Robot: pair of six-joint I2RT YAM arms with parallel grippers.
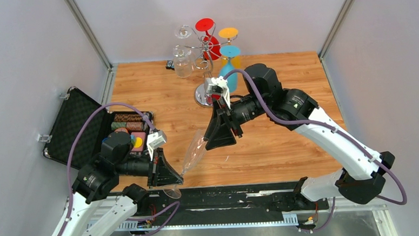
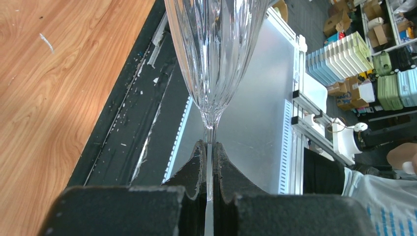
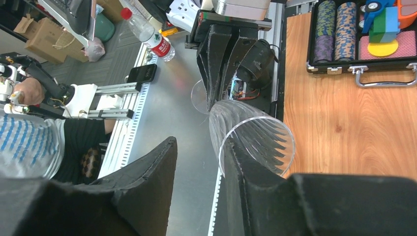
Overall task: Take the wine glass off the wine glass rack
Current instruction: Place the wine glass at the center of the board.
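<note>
- While my left gripper (image 2: 209, 152) stands pinched on the thin stem, the wine glass (image 2: 216, 59), clear and fluted, projects from between its two black fingers, bowl away from the wrist.
- Overhead view: the glass is held in the air, tilted, over the near part of the wooden table (image 1: 284, 141). It slants from my left gripper up toward my right, and its round foot (image 1: 172, 193) sits over the black strip (image 1: 238, 195) along the table's near edge.
- Right wrist view: my right gripper (image 3: 199, 147) is at the mouth of the glass with its jaws partly apart and a clear gap between them. The rim (image 3: 255, 129) lies beside one finger (image 3: 246, 182), and I cannot tell whether they touch. Nothing sits squarely in the gap.
- The wine glass rack (image 1: 201, 97), chrome wire on a round mirrored base, stands near the far edge of the table, well apart from the held glass.
- Hanging on its hooks, bowl down and foot up, are a red glass (image 1: 211, 45), an orange-footed glass (image 1: 228, 33), a blue glass (image 1: 228, 74) and a clear glass (image 1: 183, 65).
- An open black case (image 1: 72, 125) lies at the left of the table, beside my left arm. It holds rows of chips (image 1: 127, 121) and coloured blocks (image 1: 138, 140).
</note>
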